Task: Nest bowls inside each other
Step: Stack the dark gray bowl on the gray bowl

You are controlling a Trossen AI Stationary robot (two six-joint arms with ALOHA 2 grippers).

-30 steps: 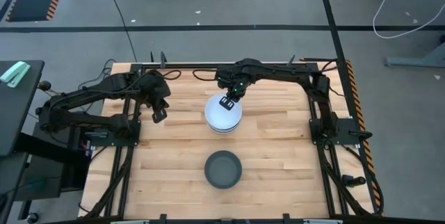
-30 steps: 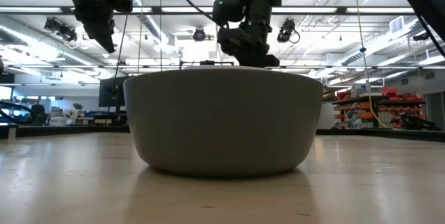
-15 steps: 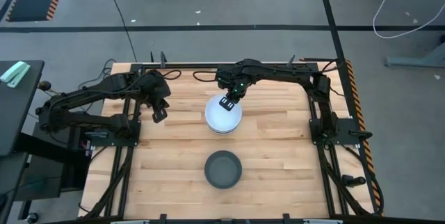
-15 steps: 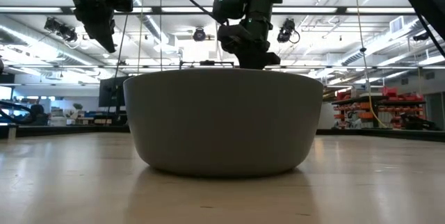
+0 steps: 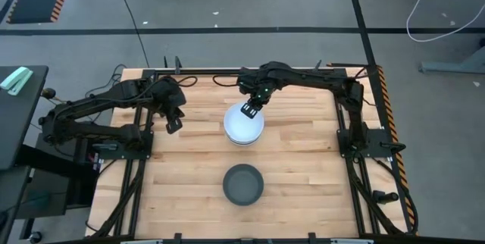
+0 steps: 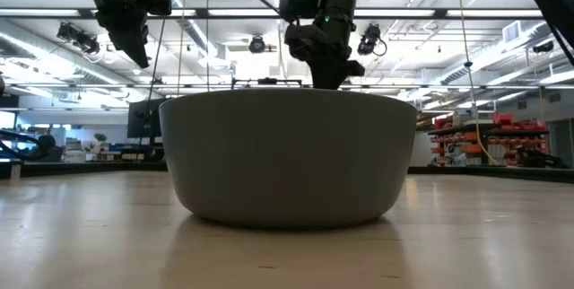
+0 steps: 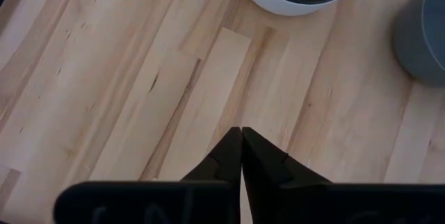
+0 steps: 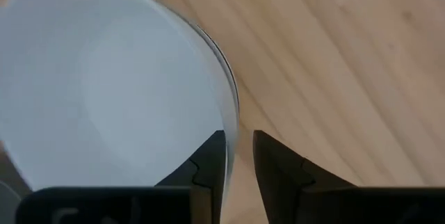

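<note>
Fingers of the right pincer [image 5: 248, 109] stand parted astride the far rim of the white-topped bowl stack [image 5: 243, 126] mid-desk, gripping nothing, with the lone dark grey bowl [image 5: 242, 184] well nearer the front edge.

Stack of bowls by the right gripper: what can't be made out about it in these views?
- How many bowls the stack holds: in the high view the top white bowl covers those beneath.
- Left wrist view: the edge cuts the stack, showing only white and dark bands.
- Low view: the grey bowl in front hides the stack entirely.
- Right gripper: open at the rim; contact unclear.
</note>
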